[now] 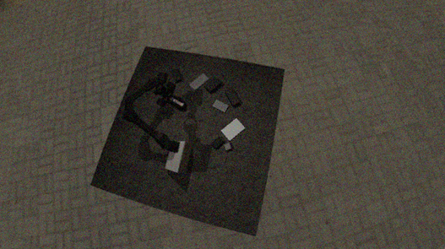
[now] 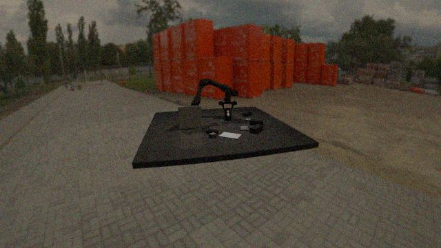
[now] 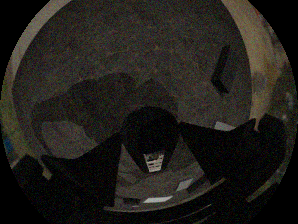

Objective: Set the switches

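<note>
The dark grey controller unit is held off its base, tilted up, between the two fingers. A pale strip with dark marks shows on one face, towards the exterior camera and at the lower end in the wrist view; the marks are too small and dark to read. My gripper is shut on the unit from both sides, fingers set wide. Whether the unit's lower end touches the bench cannot be told. The rocker switches cannot be made out.
An upright grey panel stands beside the arm's base. A white sheet lies on the bench, with small blocks beside it. Dark modules and pale plates lie farther along.
</note>
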Robot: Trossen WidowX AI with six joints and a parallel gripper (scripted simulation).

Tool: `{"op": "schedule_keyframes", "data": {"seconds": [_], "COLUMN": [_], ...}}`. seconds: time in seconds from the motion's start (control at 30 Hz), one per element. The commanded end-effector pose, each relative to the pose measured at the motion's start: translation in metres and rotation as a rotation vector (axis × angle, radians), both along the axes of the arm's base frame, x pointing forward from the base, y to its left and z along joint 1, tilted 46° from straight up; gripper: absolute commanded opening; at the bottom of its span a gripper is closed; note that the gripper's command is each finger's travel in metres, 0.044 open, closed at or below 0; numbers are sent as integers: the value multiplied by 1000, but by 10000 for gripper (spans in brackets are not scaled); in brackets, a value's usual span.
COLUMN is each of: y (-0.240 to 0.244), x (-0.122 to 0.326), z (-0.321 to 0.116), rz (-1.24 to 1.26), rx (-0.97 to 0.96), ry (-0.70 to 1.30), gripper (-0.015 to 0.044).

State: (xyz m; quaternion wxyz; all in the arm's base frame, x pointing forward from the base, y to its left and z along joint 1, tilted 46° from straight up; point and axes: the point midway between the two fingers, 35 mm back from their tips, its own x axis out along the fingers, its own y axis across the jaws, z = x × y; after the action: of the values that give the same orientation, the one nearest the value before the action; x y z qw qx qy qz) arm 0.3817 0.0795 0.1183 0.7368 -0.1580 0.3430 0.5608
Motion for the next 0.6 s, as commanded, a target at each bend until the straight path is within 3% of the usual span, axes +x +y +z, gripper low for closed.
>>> {"op": "schedule_keyframes", "data": {"seconds": [0.0,0.57], "y": [-6,-19], "x": [-1,-5], "z": [0,0], "rz": [-6,-6], "rx": [-6,-7], "ry": [1,1], "gripper": [336,336]}}
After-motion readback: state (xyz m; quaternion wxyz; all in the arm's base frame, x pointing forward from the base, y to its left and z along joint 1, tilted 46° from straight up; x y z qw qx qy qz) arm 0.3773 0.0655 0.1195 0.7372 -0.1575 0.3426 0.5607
